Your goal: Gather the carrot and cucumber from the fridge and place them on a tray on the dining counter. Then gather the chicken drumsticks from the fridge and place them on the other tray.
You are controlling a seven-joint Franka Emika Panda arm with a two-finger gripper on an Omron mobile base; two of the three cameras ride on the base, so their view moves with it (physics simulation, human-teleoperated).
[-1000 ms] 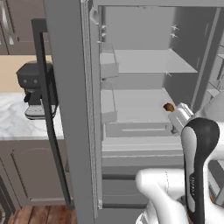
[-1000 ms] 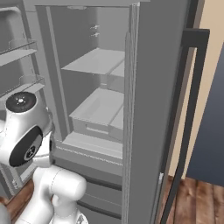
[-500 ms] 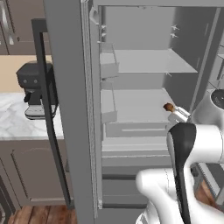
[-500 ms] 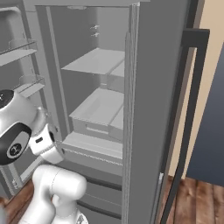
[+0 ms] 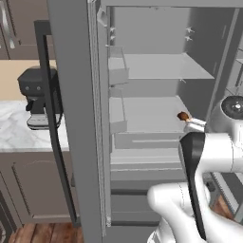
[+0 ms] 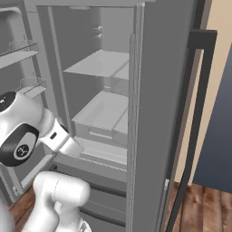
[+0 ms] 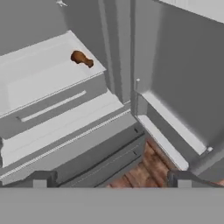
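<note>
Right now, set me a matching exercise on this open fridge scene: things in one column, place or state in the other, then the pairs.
Things:
1. chicken drumstick
2. coffee machine
3. gripper
4. fridge door handle

Places or states:
A. on the marble counter
B. open, empty
C. black vertical bar
D. on a fridge shelf, near its front corner

Pairs: 1-D, 2-A, 3-B, 4-C

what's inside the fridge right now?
One brown chicken drumstick lies near the front right corner of the lower shelf in the fridge. The upper shelf looks bare. No carrot or cucumber visible; the drawer's contents are hidden behind its front.
</note>
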